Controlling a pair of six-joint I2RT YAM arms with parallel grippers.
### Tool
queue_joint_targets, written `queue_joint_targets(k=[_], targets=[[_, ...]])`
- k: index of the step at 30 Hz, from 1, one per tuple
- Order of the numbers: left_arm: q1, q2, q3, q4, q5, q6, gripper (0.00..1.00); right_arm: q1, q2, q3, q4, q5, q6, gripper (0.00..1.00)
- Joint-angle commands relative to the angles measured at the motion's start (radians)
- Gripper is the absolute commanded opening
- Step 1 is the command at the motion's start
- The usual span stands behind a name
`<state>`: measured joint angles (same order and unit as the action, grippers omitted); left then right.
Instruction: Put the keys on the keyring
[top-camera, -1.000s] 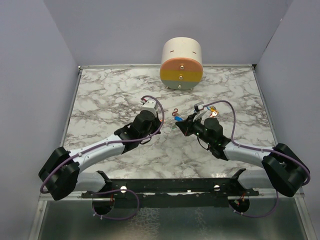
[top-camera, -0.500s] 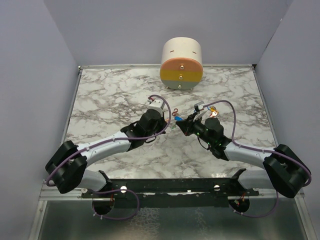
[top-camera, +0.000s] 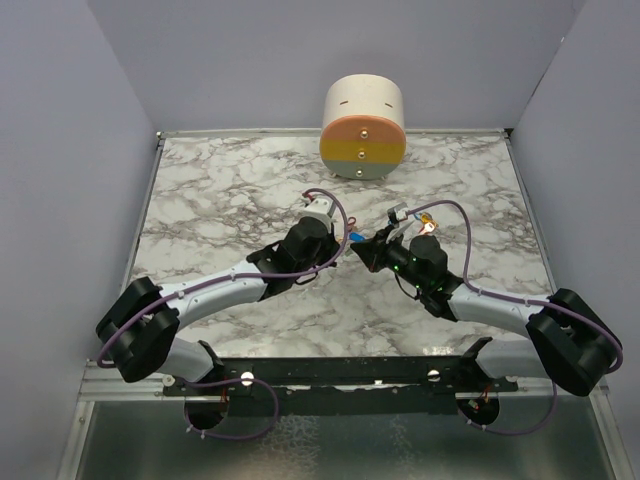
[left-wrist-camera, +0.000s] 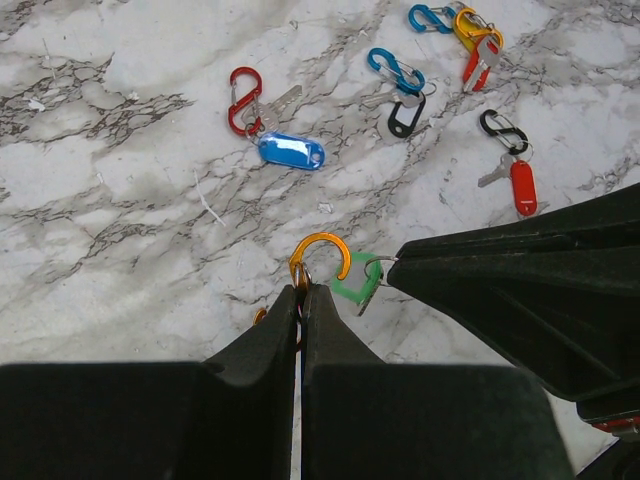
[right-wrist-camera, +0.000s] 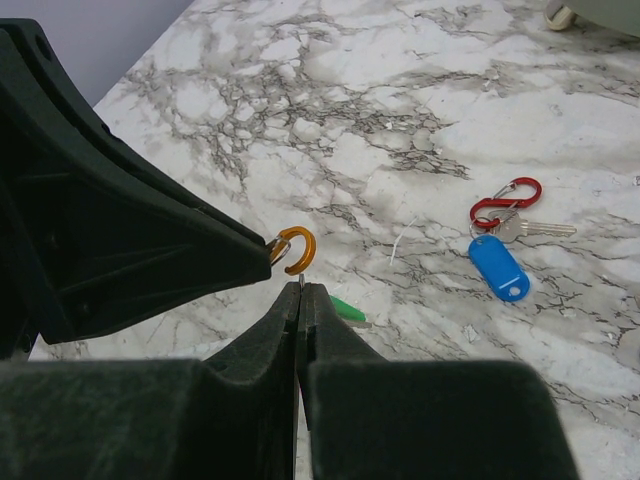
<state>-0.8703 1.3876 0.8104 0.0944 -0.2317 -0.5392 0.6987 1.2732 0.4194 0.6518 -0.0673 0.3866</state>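
Note:
My left gripper (left-wrist-camera: 302, 292) is shut on an orange keyring clip (left-wrist-camera: 320, 262), whose open hook curls up just past its fingertips. Right beside it, my right gripper (right-wrist-camera: 300, 288) is shut on the small wire loop of a green key (left-wrist-camera: 355, 282). The green key's head hangs at the hook's mouth, touching or nearly touching it. In the right wrist view the orange keyring (right-wrist-camera: 297, 248) sits just above my fingertips and the green key (right-wrist-camera: 345, 308) pokes out behind them. In the top view both grippers (top-camera: 343, 243) (top-camera: 360, 246) meet tip to tip at mid-table.
Other keys on clips lie on the marble beyond: a blue key (left-wrist-camera: 291, 152) on a red clip (left-wrist-camera: 243, 98), blue and black clips (left-wrist-camera: 400, 95), a red key (left-wrist-camera: 522, 185) on a black clip, a yellow and blue bunch (left-wrist-camera: 470, 30). A pastel cylinder (top-camera: 363, 128) stands at the back.
The left arm has swung right and forward, bringing the orange keyring up against the right gripper's tip. The right arm has barely moved.

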Motion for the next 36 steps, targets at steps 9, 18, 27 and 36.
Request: queue_joint_targets(k=[9,18,27,36], targets=[[-0.017,0.020,0.038,0.023,0.014,0.009,0.00,0.003,-0.002,0.001,0.046,-0.039,-0.025,0.01],[-0.018,0.030,0.050,0.022,0.014,0.013,0.00,0.004,0.014,0.004,0.049,-0.055,-0.025,0.01],[-0.025,0.025,0.055,0.019,0.017,0.015,0.00,0.005,0.020,0.002,0.054,-0.046,-0.027,0.01],[-0.032,0.013,0.054,0.013,0.019,0.017,0.00,0.005,0.014,0.001,0.042,-0.018,-0.043,0.01]])
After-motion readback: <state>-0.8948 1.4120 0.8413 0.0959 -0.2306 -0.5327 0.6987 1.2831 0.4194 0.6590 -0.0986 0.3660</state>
